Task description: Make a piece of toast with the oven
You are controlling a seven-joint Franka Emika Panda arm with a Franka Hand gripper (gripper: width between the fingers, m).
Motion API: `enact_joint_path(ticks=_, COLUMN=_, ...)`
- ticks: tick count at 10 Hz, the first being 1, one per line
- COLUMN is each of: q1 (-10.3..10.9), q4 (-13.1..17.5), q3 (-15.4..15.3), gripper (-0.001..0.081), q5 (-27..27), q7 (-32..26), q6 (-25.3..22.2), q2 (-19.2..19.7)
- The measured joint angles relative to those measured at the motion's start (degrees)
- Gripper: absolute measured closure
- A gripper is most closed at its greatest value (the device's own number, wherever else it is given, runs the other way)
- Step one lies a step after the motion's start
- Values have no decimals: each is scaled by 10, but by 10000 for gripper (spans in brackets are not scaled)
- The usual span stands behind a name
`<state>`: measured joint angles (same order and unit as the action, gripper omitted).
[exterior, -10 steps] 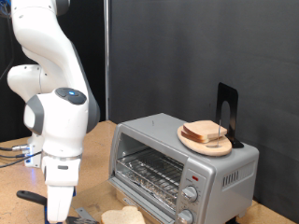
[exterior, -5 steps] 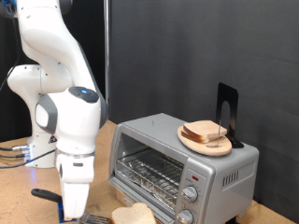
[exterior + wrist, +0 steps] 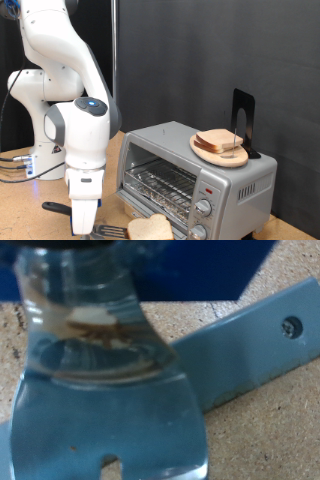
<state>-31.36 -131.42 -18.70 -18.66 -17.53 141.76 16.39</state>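
Observation:
The silver oven [image 3: 200,165] stands at the exterior view's right, its wire rack [image 3: 160,185] showing through the front. The piece of toast [image 3: 150,228], pale tan with a brown crust, sits at the bottom edge just in front of the oven's lower front. My gripper [image 3: 79,219] is low at the bottom edge, its white fingers pointing down and closed on a spatula's handle. The wrist view shows only blurred shiny metal [image 3: 110,390] and a blue bar [image 3: 250,340] over the wooden table; no bread shows there.
A plate [image 3: 203,152] with stacked bread slices [image 3: 220,141] rests on the oven's top, with a black stand [image 3: 243,118] behind it. Two round knobs [image 3: 203,208] are on the oven's front right. Cables [image 3: 12,165] lie on the wooden table [image 3: 20,215] at the left.
My arm has swung to the exterior view's right, towards the oven. The slice has travelled with the gripper and is now closer to the oven's front.

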Motion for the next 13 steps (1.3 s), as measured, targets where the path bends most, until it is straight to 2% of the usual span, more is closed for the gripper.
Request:
enact_joint_path(ticks=5, q1=0, q4=8, q3=1, gripper=402, q5=1, q7=16, q6=16, q2=2)
enact_joint_path(ticks=8, q1=3, q4=9, q3=0, gripper=402, q5=-41, q7=13, q6=67, q2=6)
enact_joint_path(ticks=13, q1=14, q4=4, q3=-1, gripper=402, q5=-48, q7=20, q6=75, q2=11)
